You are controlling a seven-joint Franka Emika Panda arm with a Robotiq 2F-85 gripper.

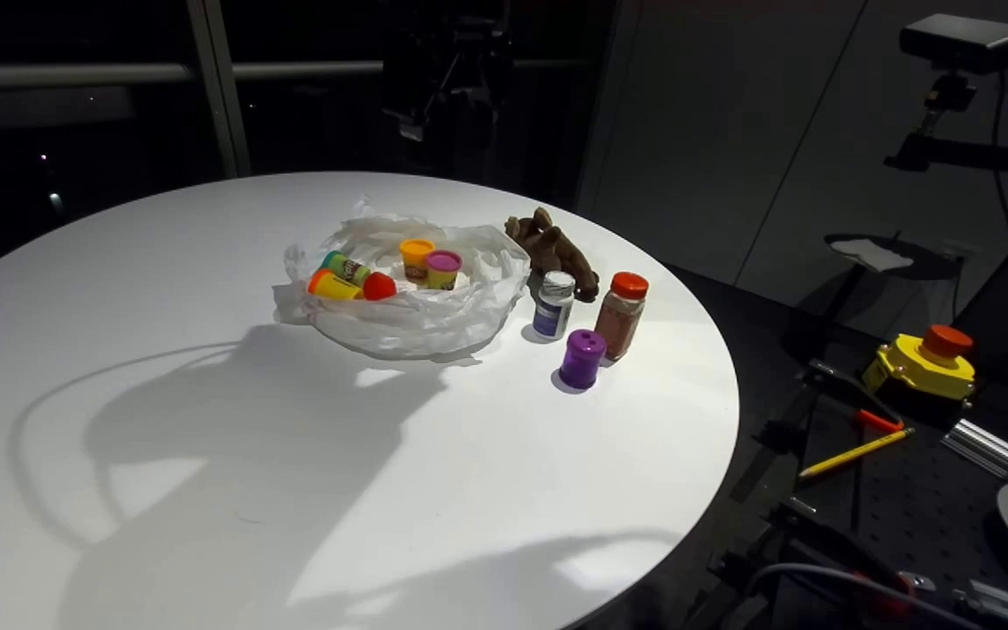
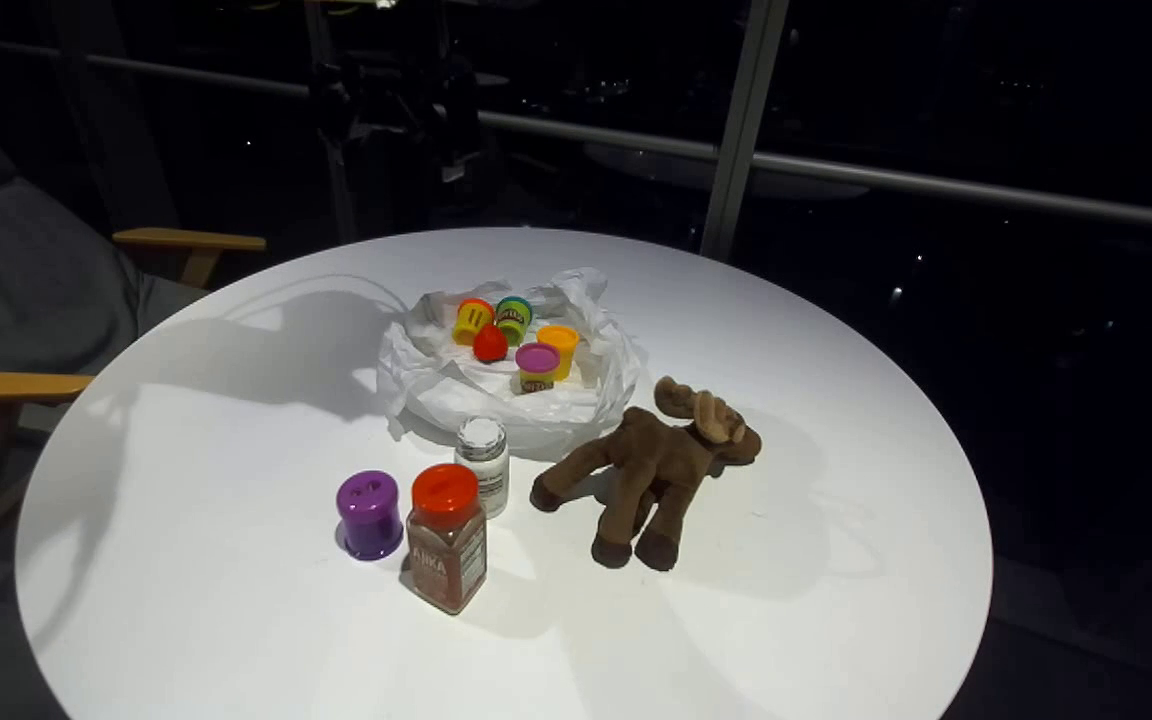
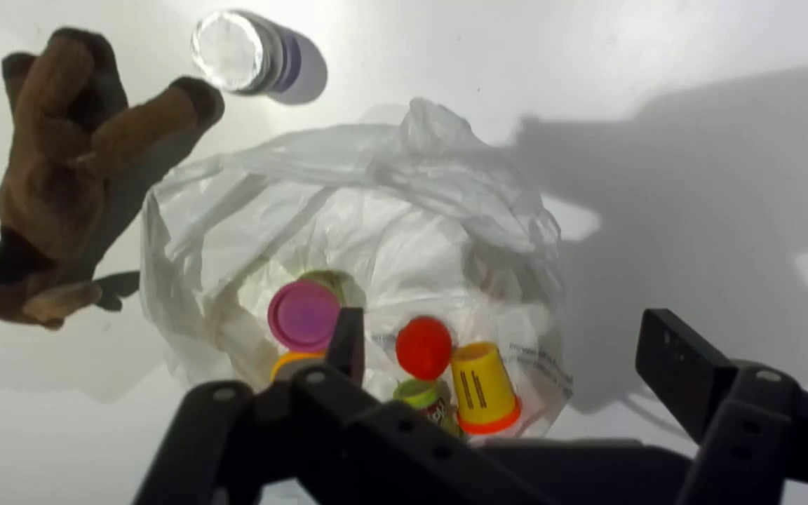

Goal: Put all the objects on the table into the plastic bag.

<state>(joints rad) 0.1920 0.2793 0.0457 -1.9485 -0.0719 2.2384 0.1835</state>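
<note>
Gripper [image 3: 502,330], black and two-fingered, hangs with its fingers [image 3: 681,375] spread wide and nothing held, well above a crumpled bag of translucent white plastic film [image 3: 348,168]. Below it, within the bag's rim, sit five small pieces: a yellow tub with an orange lid [image 3: 482,386], tipped; a rounded red piece [image 3: 423,348]; a green tub with a teal lid [image 2: 513,322]; a yellow tub with a purple lid [image 3: 304,315]; and an orange-yellow tub [image 1: 416,258]. Outside the rim, ahead of the gripper and leftward in the wrist view, a white-capped bottle with a blue label [image 3: 239,54] stands upright; I judge it the likely next pick, calling for a shift that way. Near it, farther left, sprawls a brown plush moose [image 3: 53,196], one leg reaching toward the bottle, its long axis running roughly across the fingers' closing line. Farthest from the gripper, outside the wrist view, a squat purple plastic cylinder [image 2: 370,518] and a red-capped clear jar of brown contents [image 2: 448,545] stand just beside each other on the round white table [image 2: 796,600].
</note>
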